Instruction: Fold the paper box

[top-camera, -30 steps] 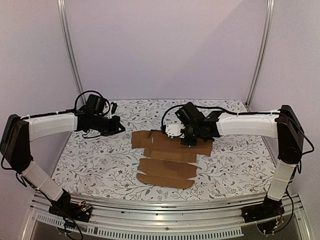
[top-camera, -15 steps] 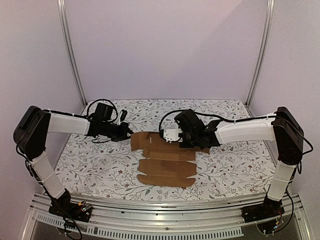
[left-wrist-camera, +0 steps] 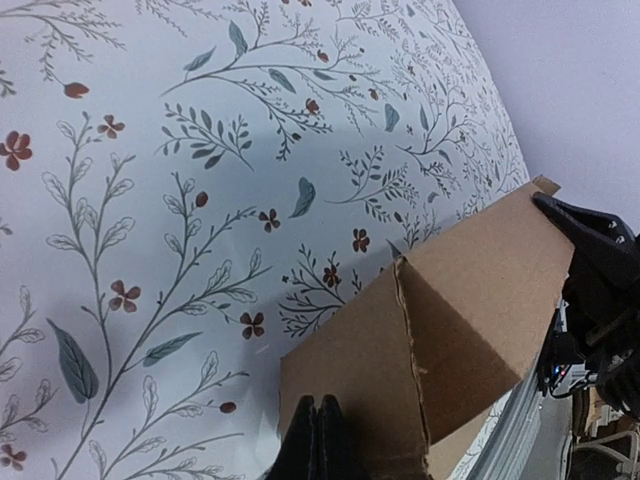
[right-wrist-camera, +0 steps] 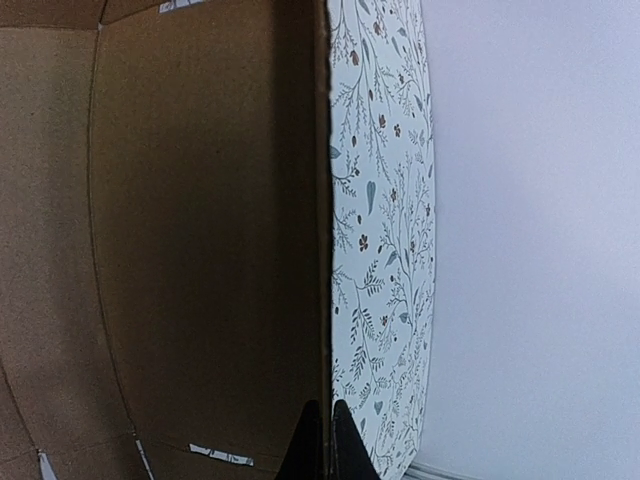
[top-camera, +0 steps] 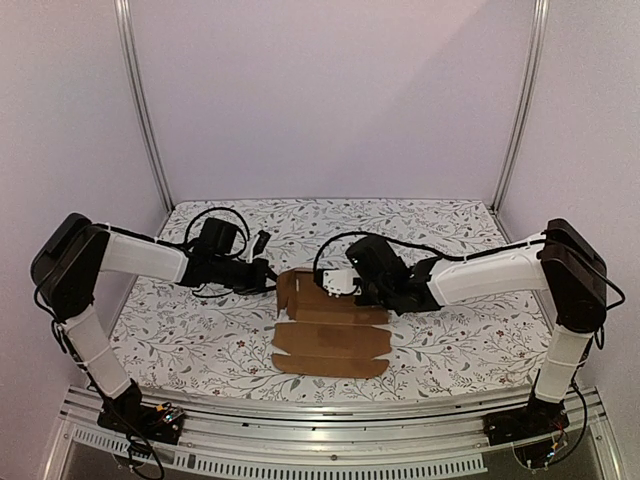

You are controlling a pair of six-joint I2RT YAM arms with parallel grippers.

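Floral-print table (top-camera: 460, 330) between lilac walls (top-camera: 330, 100) bears the paper box (top-camera: 330, 340).

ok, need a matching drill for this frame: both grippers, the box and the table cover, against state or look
1 left gripper
2 right gripper
3 paper box
4 table cover

a floral print
b shut, over the box's far half
c brown, left flap raised
d shut, by the raised flap

Pairs: 1-d, 2-b, 3-c, 4-a
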